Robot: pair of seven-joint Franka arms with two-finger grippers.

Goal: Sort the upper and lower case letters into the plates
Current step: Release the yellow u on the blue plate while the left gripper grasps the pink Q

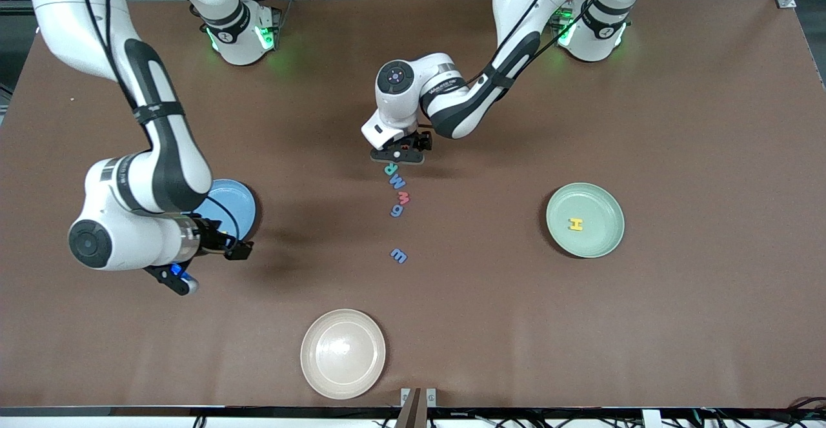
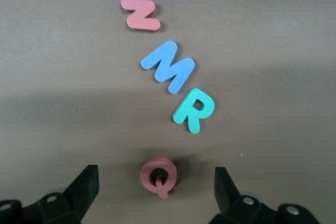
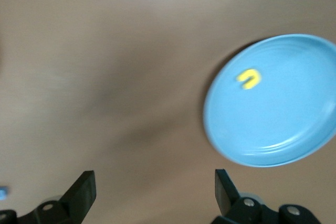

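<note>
My left gripper (image 1: 400, 154) is open and low over the table's middle, its fingers (image 2: 84, 187) on either side of a red Q (image 2: 159, 176) that lies flat. A line of letters runs from it toward the front camera: teal R (image 1: 390, 170), blue M (image 1: 399, 183), pink w (image 1: 404, 197), a blue letter (image 1: 397, 210) and, apart from these, a blue m (image 1: 399, 255). The pale green plate (image 1: 600, 199) holds a yellow H (image 1: 575, 224). The blue plate (image 1: 235, 202) holds a small yellow letter (image 3: 248, 78). My right gripper (image 1: 235, 249) is open and empty beside the blue plate.
A cream-beige plate (image 1: 342, 353) sits near the table's front edge, nearer to the front camera than the letters. The right arm's forearm covers part of the blue plate in the front view. Brown table surface lies between the plates.
</note>
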